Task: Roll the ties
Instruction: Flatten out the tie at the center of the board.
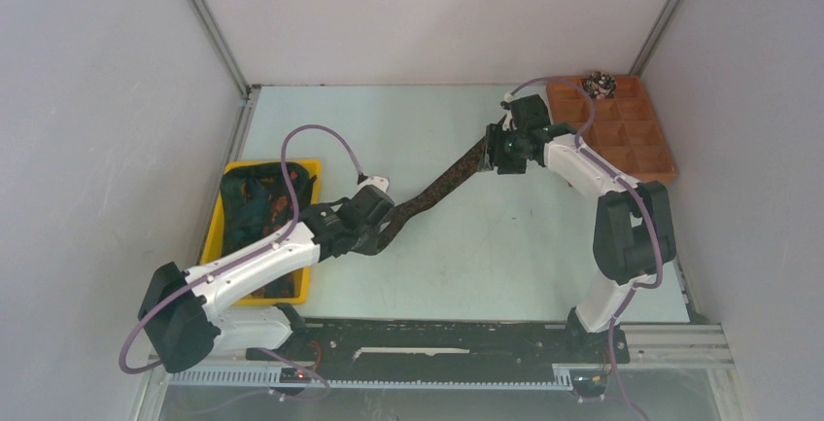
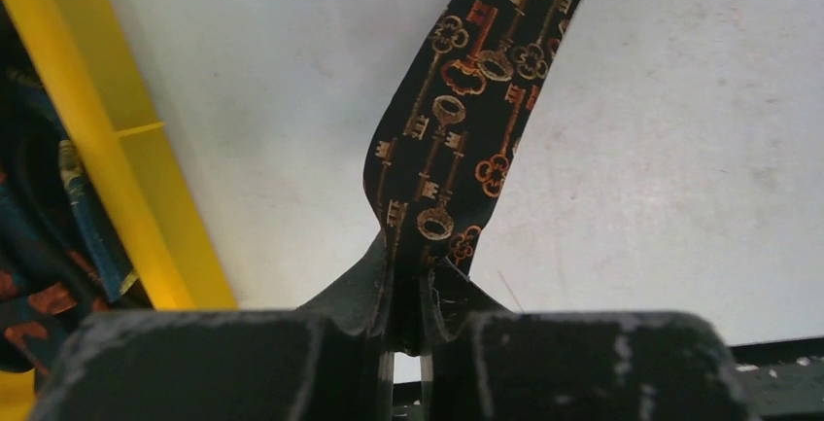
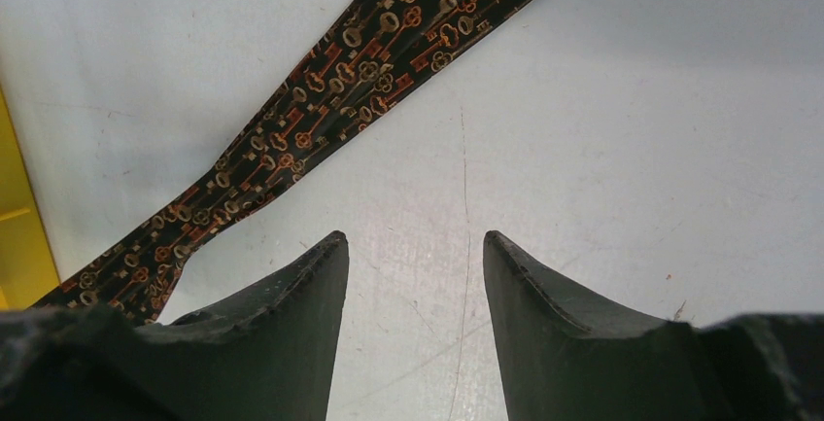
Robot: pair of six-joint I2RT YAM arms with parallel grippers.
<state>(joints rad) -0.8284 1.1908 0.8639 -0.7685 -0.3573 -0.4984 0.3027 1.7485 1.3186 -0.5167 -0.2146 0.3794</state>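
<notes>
One dark tie point(image 1: 437, 186) with an orange key pattern stretches diagonally across the table between the two arms. My left gripper point(image 1: 384, 236) is shut on its near end; in the left wrist view the fabric point(image 2: 457, 139) runs up from between the closed fingertips of that gripper point(image 2: 413, 270). My right gripper point(image 1: 489, 157) hovers at the tie's far end. In the right wrist view it point(image 3: 413, 241) stands open over bare table, with the tie point(image 3: 330, 90) passing to the upper left of its fingers. A small rolled tie point(image 1: 600, 83) sits in the middle of the brown tray's far row.
A yellow bin point(image 1: 272, 162) holding more dark ties stands at the left, close beside the left arm; its wall point(image 2: 97, 129) shows in the left wrist view. A brown compartment tray point(image 1: 632, 134) stands at the back right. White walls enclose the table.
</notes>
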